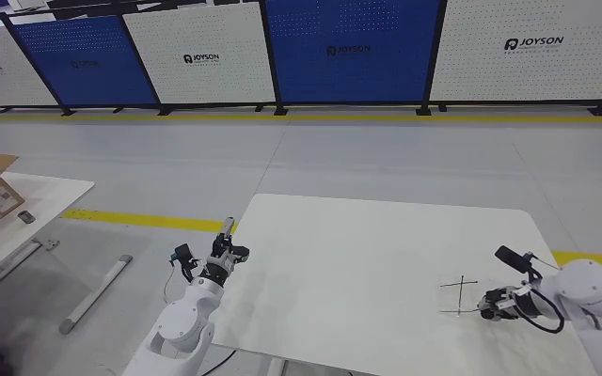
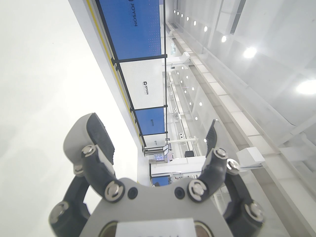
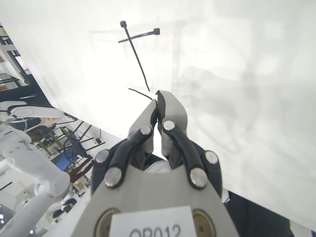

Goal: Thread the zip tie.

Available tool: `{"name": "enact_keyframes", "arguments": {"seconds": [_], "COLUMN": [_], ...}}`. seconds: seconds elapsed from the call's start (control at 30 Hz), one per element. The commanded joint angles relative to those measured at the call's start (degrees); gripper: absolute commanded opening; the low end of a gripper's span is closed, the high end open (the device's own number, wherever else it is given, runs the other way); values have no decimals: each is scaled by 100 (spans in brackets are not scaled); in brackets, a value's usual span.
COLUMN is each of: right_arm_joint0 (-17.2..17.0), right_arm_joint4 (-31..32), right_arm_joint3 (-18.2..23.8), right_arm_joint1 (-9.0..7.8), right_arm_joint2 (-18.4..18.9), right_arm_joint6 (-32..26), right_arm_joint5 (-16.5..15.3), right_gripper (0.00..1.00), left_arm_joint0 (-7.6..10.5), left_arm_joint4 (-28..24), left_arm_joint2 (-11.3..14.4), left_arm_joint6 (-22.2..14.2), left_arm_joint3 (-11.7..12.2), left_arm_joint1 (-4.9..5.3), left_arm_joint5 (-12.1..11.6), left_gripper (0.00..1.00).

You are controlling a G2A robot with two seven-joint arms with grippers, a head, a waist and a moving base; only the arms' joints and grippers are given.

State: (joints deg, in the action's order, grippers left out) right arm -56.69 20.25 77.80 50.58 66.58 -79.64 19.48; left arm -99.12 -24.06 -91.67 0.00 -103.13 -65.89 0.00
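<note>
Two crossed zip ties (image 1: 461, 283) near table (image 1: 376, 235) right edge, right gripper (image 1: 483, 305) just beside | left wrist: left gripper (image 2: 153, 124) spread wide at table's left edge | right wrist: right gripper pinched closed on third zip tie (image 3: 139, 93) tail

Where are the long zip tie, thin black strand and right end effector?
long zip tie (image 3: 136, 57): right wrist view, mid strap
thin black strand (image 3: 141, 93): right wrist view, middle
right end effector (image 3: 157, 97): right wrist view, between fingertips
</note>
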Motion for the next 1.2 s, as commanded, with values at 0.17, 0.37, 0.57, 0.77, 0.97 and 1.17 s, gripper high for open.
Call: {"name": "enact_keyframes", "arguments": {"seconds": [0.17, 0.37, 0.57, 0.77, 0.97, 1.17], "right_arm_joint0": [-74, -85, -79, -131, -171, -231], "right_arm_joint4": [82, 144, 117, 136, 140, 160], "right_arm_joint3": [71, 76, 77, 155, 205, 278], "right_arm_joint1": [-7, -2, 6, -8, -18, -30], "right_arm_joint2": [71, 72, 87, 140, 197, 278], "right_arm_joint6": [0, 0, 0, 0, 0, 0], "right_arm_joint5": [0, 0, 0, 0, 0, 0], "right_gripper": [0, 7, 10, 11, 1, 0], "left_arm_joint0": [0, 0, 0, 0, 0, 0], "left_arm_joint4": [0, 0, 0, 0, 0, 0], "left_arm_joint2": [0, 0, 0, 0, 0, 0], "left_arm_joint6": [0, 0, 0, 0, 0, 0], "left_arm_joint3": [0, 0, 0, 0, 0, 0], "left_arm_joint1": [0, 0, 0, 0, 0, 0], "left_arm_joint5": [0, 0, 0, 0, 0, 0], "left_gripper": [100, 100, 100, 100, 100, 100]}}
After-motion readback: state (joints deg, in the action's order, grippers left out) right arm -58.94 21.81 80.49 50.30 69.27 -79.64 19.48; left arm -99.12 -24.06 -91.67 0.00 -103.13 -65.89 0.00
